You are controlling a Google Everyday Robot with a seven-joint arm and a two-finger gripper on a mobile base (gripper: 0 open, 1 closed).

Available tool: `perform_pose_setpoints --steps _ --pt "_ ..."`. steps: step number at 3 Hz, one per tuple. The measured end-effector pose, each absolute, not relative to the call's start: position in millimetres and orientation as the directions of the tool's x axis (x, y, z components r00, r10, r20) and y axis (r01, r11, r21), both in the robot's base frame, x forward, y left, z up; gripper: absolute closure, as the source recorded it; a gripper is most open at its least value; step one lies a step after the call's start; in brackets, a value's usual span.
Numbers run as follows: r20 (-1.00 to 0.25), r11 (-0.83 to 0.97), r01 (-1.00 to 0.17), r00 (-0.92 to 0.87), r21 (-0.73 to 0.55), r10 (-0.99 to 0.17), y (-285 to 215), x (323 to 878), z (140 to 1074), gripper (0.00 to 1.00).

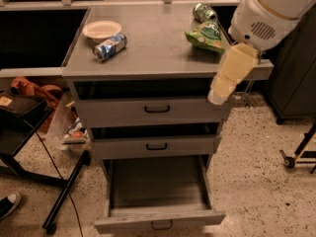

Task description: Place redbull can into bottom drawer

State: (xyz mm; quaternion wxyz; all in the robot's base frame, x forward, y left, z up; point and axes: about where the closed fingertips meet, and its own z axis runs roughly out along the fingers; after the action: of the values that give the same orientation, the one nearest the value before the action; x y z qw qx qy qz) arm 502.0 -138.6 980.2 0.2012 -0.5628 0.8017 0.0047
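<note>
The redbull can (109, 47) lies on its side on the grey cabinet top (158, 53), at the left, just in front of a white paper bowl (102, 29). The bottom drawer (116, 184) is pulled out; its inside shows nothing in it, and its small dark handle (161, 224) is on the front. My gripper (217, 97), cream-coloured under the white arm (264, 14), hangs by the cabinet's right front corner. It is far to the right of the can and holds nothing that I can see.
A green can (204, 12) and a green snack bag (208, 35) lie at the back right of the top. The two upper drawers (157, 109) are slightly open. A black stand (64, 196) and a cable are on the floor at left, a wheeled base (296, 157) at right.
</note>
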Motion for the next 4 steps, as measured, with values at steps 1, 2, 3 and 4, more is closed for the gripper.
perform_pose_setpoints --steps 1,2,3,4 --pt "-0.339 0.417 -0.893 -0.345 -0.169 -0.875 -85.4 533.7 979.5 0.00" --pt "-0.357 0.464 -0.874 -0.391 -0.147 -0.849 -72.0 535.7 981.3 0.00" --pt "-0.357 0.464 -0.874 -0.391 -0.146 -0.848 -71.8 535.8 981.1 0.00" --pt "-0.356 0.484 -0.868 -0.419 -0.113 -0.835 -59.0 553.3 965.7 0.00"
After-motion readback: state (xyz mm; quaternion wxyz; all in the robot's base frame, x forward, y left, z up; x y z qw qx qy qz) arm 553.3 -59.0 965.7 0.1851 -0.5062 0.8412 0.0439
